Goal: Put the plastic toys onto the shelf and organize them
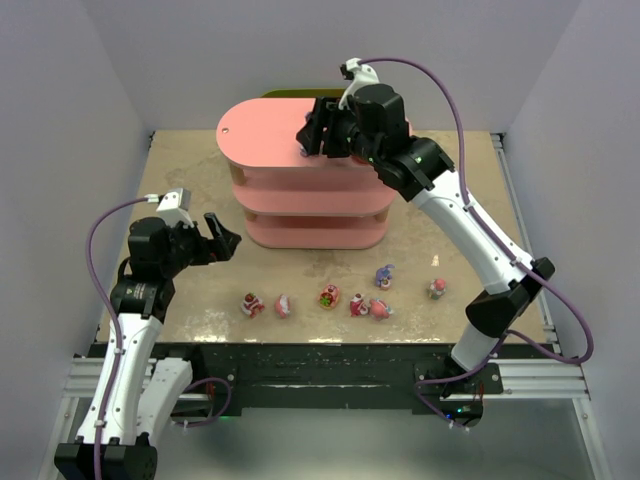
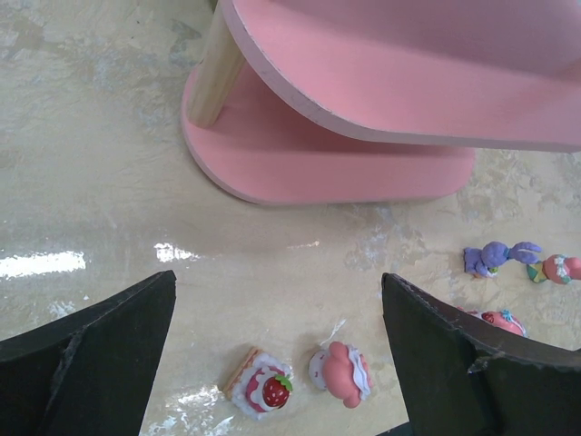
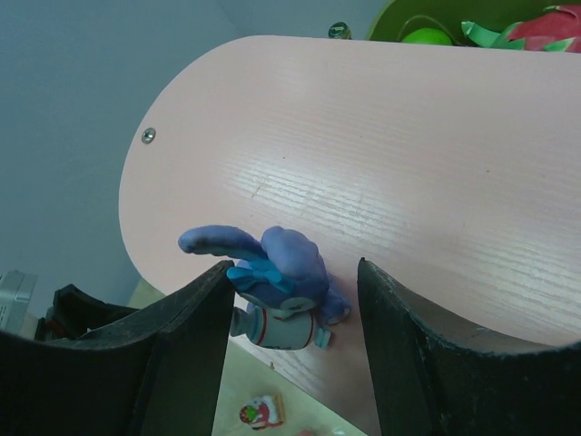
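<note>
Right gripper (image 1: 311,141) over the shelf (image 1: 258,135) top board, jaws part-open astride a purple-blue bunny (image 3: 289,283) at the board's edge, not clamped — left gripper (image 2: 277,292) spread wide, empty, above the table (image 1: 178,165) by loose toys (image 1: 329,296).

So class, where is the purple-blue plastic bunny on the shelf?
Right wrist view: the bunny sits at the near edge of the pink shelf's top board, between the right end effector's fingers.

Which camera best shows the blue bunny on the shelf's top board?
Right wrist: the bunny sits close-up between the right end effector's fingers at the top board's edge. Top external hides it behind that end effector; left wrist misses it.
</note>
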Motion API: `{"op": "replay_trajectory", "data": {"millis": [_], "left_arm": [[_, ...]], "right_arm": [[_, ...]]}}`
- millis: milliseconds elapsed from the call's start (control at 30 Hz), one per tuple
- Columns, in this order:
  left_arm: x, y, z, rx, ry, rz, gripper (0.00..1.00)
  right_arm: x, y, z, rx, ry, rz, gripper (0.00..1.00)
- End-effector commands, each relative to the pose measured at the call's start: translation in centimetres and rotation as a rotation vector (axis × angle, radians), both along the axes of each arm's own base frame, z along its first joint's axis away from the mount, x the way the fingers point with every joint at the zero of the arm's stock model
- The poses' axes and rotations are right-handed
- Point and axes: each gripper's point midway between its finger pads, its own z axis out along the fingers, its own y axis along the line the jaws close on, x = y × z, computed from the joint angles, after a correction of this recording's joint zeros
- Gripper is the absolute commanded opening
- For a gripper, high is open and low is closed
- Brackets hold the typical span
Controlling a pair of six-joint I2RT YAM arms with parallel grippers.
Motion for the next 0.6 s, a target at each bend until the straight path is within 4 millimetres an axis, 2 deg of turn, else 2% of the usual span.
{"op": "replay_trajectory", "data": {"millis": [0, 300, 567], "left_arm": [[0.20, 0.00, 0.67, 0.004, -0.034, 0.002, 0.99], [0.29, -0.09, 0.74, 0.001, -0.033, -0.002, 1.00], [0.32, -0.05, 0.73, 0.004, -0.031, -0.002, 0.99]], "right_arm": [[-0.72, -1.04, 3.55, 0.067, -0.066, -0.024, 0.60], [-0.66, -1.35, 3.96, 0.069, -0.085, -0.039, 0.59], [-0.08, -1.62, 3.49, 0.076, -0.089, -0.075, 0.38]]}}
